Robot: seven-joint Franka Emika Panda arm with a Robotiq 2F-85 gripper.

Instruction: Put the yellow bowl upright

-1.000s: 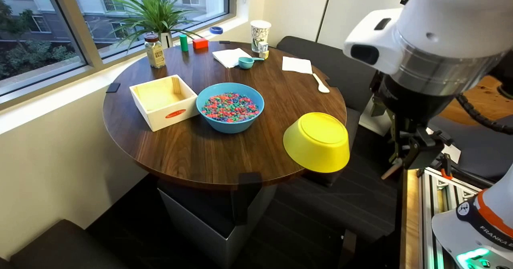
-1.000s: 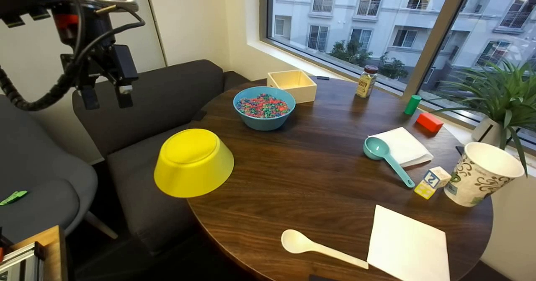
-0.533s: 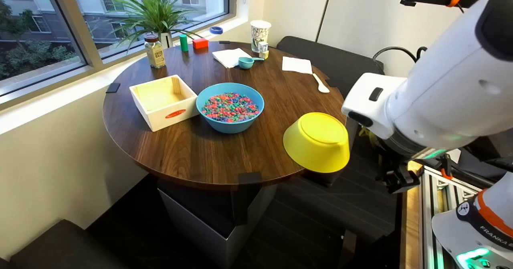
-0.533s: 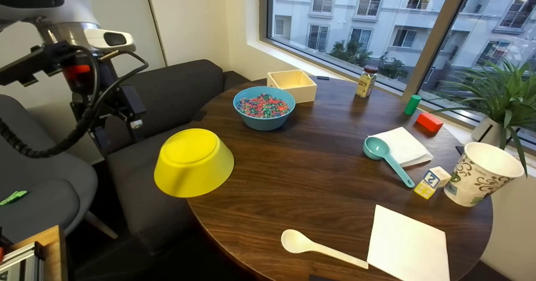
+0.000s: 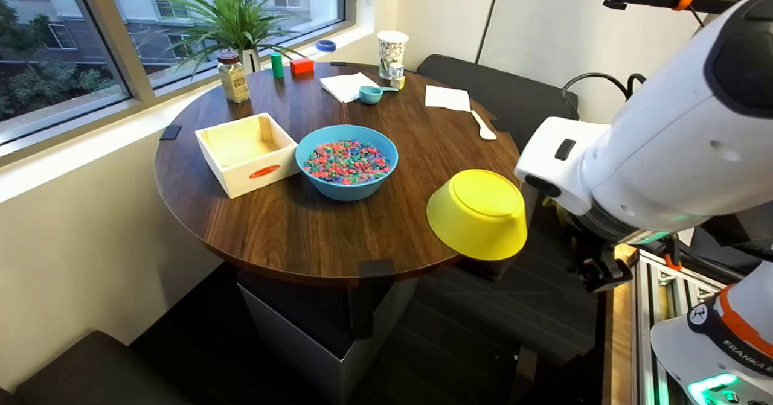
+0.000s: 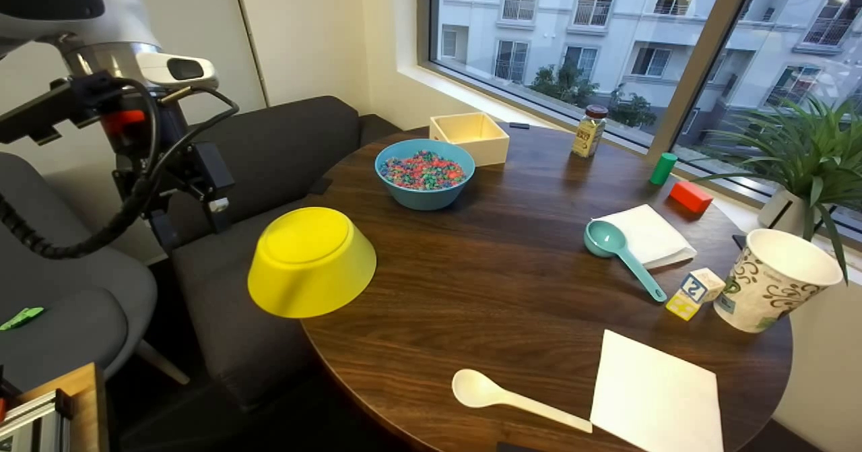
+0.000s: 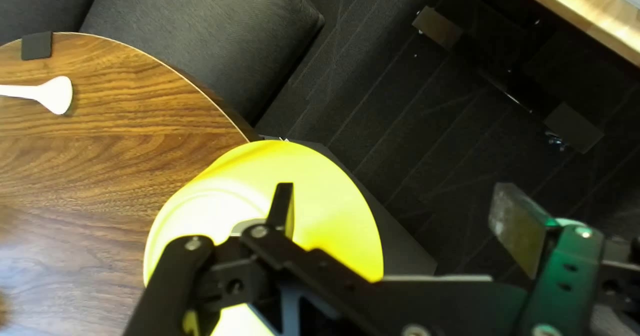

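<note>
The yellow bowl [image 5: 477, 218] lies upside down at the table's edge, with part of its rim jutting past the edge. It shows in both exterior views, also here [image 6: 311, 263]. My gripper [image 6: 192, 226] is open and empty, beside the bowl on the side away from the table, with a gap between them. In an exterior view it is partly hidden by the arm [image 5: 652, 151]. In the wrist view, one finger of the gripper [image 7: 394, 188] overlaps the bowl [image 7: 330, 191] and the other is over the dark floor. The gripper body covers part of the bowl there.
A blue bowl of coloured bits [image 5: 347, 191] and a wooden tray [image 5: 253, 175] stand further in on the round table [image 5: 272, 236]. A white spoon [image 6: 478, 388], paper, a teal scoop [image 6: 606, 238], blocks and a cup [image 6: 774, 280] lie further along. A dark bench [image 6: 236, 290] stands beside the table.
Over the last second my gripper has come down and a little closer to the yellow bowl, mostly in the first half second. It stays open. The bowl has not moved.
</note>
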